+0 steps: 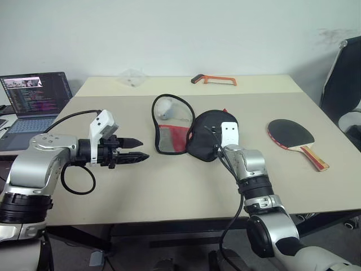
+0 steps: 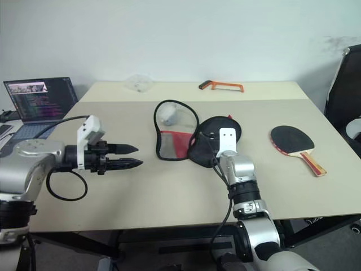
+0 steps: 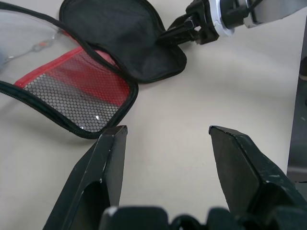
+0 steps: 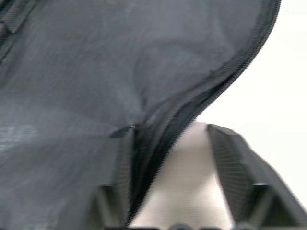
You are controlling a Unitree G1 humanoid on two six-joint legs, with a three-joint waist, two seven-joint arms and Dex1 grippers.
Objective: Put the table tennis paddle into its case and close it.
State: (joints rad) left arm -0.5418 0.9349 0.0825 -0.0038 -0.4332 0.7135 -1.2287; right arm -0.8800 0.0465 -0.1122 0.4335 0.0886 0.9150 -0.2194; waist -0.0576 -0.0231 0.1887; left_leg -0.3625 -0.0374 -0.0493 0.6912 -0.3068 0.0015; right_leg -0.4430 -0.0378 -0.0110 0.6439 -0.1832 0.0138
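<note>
The case (image 1: pixel 206 132) lies opened out mid-table, its black flap beside a red mesh panel (image 1: pixel 170 138) and a clear window with a black rim. The table tennis paddle (image 1: pixel 290 134) lies flat to the right of it, black face up, with its striped handle toward the table's front. My right gripper (image 4: pixel 170 127) is at the near edge of the black flap. The zip edge hangs between its fingers, which stand apart. My left gripper (image 1: pixel 144 149) hovers open and empty to the left of the case, pointing at the mesh panel.
An orange hacksaw (image 1: pixel 214 80) and crumpled clear plastic (image 1: pixel 132 76) lie at the back of the table. A small round grey object (image 1: pixel 164 108) sits inside the black rim. A laptop (image 1: pixel 36 93) stands at the far left and a chair (image 1: pixel 344 84) at the right.
</note>
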